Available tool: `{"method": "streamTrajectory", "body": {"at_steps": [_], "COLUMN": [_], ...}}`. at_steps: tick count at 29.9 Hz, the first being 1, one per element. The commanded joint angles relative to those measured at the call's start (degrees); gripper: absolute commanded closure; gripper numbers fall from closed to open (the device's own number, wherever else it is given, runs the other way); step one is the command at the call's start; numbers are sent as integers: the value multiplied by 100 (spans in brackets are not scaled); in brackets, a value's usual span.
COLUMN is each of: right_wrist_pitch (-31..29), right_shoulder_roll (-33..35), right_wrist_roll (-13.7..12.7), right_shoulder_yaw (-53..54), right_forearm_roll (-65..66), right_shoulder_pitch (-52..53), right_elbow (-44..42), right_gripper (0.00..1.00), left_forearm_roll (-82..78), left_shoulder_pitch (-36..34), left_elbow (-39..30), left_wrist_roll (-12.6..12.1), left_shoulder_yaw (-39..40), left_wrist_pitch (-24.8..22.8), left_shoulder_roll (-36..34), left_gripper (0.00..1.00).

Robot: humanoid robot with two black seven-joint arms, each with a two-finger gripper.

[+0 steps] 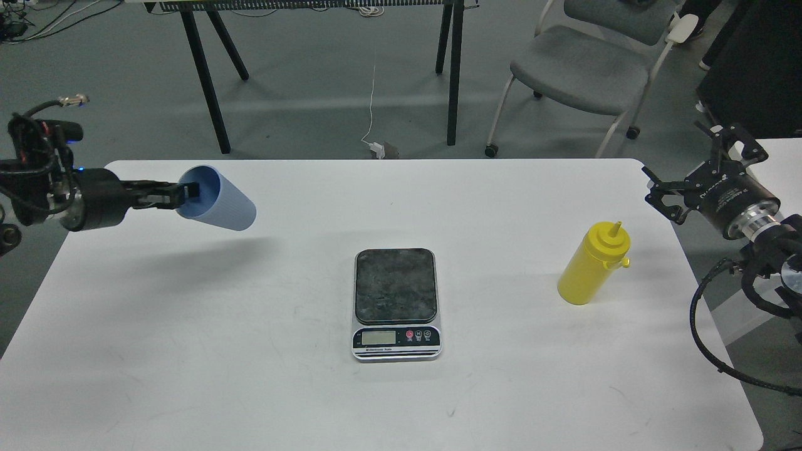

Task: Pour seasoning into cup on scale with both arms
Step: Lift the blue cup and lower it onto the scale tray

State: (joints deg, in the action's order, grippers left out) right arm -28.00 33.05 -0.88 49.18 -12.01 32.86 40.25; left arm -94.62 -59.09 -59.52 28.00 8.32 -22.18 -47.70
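Note:
My left gripper (185, 191) is shut on the rim of the light blue cup (220, 200) and holds it tilted above the left part of the table, its mouth toward the gripper. The scale (395, 303) lies at the table's middle with nothing on its dark plate. The yellow seasoning bottle (594, 264) stands upright at the right of the table. My right gripper (686, 172) is open and empty, raised beyond the table's right edge, up and to the right of the bottle.
The white table (250, 351) bears only the scale and the bottle. Beyond its far edge are black table legs (207, 81), a grey chair (583, 69) and a cable on the floor. A second white surface (780, 156) lies at the right edge.

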Motion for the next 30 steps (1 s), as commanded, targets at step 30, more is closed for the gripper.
{"method": "streamTrajectory", "body": {"at_steps": [30], "right_wrist_pitch": [0], "right_shoulder_roll": [-62], "right_wrist_roll": [17], "right_shoulder_yaw": [13], "right_forearm_roll": [-3], "right_shoulder_pitch": [-175], "right_elbow": [-8], "right_gripper": [1], "left_forearm_roll": [-1339], "left_shoulder_pitch": [-533], "left_elbow": [-429], "left_wrist_roll": [0], "left_shoulder_yaw": [-14], "left_wrist_pitch": [-582], "left_shoulder_roll": [2361], "left_gripper": [96]}}
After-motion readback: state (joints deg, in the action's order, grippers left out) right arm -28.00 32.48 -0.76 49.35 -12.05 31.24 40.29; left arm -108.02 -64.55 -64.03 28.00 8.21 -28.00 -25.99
